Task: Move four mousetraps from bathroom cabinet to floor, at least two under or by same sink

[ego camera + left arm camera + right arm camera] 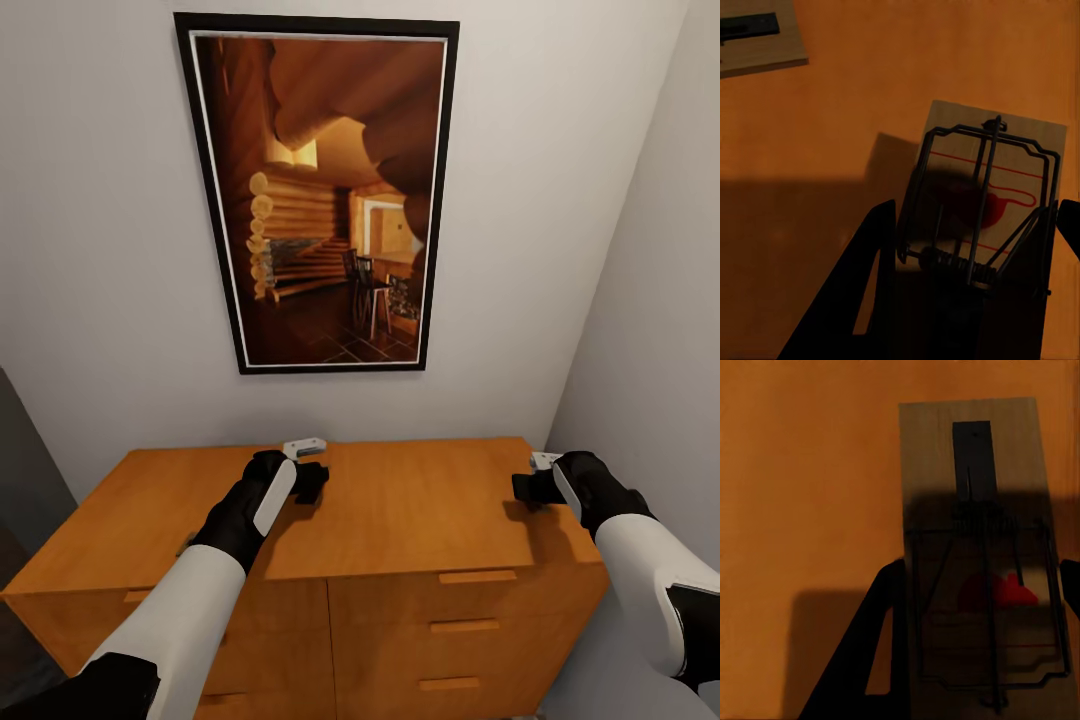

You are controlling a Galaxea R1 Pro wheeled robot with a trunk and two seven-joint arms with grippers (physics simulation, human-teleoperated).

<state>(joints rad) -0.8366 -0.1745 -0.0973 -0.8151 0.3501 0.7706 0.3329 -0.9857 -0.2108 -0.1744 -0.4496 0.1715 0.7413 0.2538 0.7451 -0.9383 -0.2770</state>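
A: What is the biggest thing in front of the robot?

B: The wide orange-brown wooden cabinet (400, 500) with drawer fronts and bar handles. Its flat top serves as the desk here. Above the cabinet a large black-framed picture of a log-cabin interior (320, 195) hangs on the pale wall.

A: And the arms?

B: Both reach over the cabinet top. The left tool (312, 480) hovers near the cabinet's back edge at mid-width; the right tool (527, 487) hovers near the cabinet's right end.

A: Where are the traps?

B: The left wrist view shows a small tan wooden mousetrap with a black spring bar and red mark (986, 199) between the left tool's 2 dark fingers (862, 300). Its long axis runs roughly along the fingers, slightly tilted. A second tan board (757, 37) lies well apart from it on the cabinet top. The right wrist view shows another such mousetrap (979, 562), long axis in line with the right tool's fingers (870, 652).

A: Are the tools clenched?

B: Each straddles its board's short width, but I cannot tell whether the pads touch the wood.

A: So the next move?

B: Probably backing away from the cabinet, each arm with its own trap, if the pads have hold of the wood.
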